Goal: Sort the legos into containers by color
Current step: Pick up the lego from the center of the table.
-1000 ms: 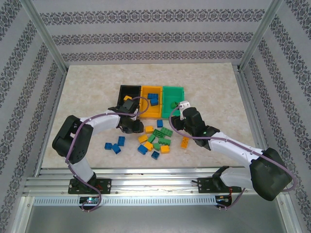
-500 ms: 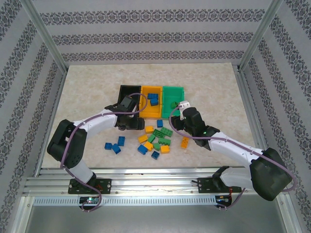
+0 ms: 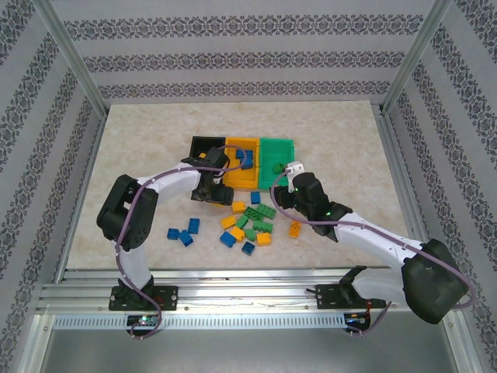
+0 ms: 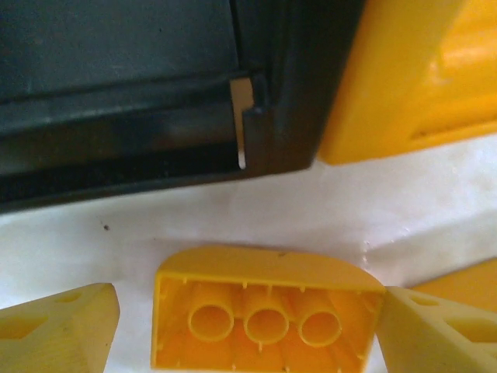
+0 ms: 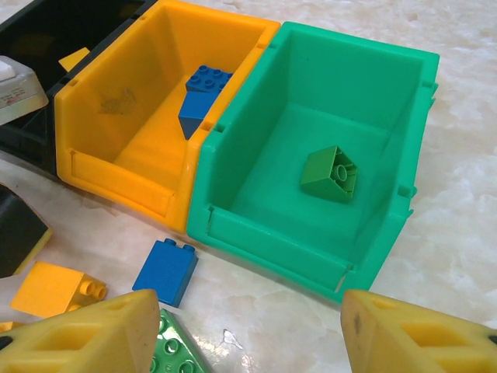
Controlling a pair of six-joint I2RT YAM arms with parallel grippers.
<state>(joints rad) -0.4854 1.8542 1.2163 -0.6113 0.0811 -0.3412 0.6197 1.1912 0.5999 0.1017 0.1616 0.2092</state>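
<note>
A: Your left gripper point(image 4: 248, 330) is closing on a yellow brick point(image 4: 264, 318), long axis spanning finger to finger.

B: Black bin point(image 4: 155, 85) is lying just ahead of you, orange bin point(image 4: 411, 70) alongside it.

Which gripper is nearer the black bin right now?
Left. The left gripper, closing on a yellow brick, sits at the black bin's front corner; the right gripper hangs open by the green bin, two bins over.

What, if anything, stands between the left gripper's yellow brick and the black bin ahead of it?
Nothing visible. In the left wrist view the yellow brick sits between the left gripper fingers, with bare table between it and the black bin.
</note>
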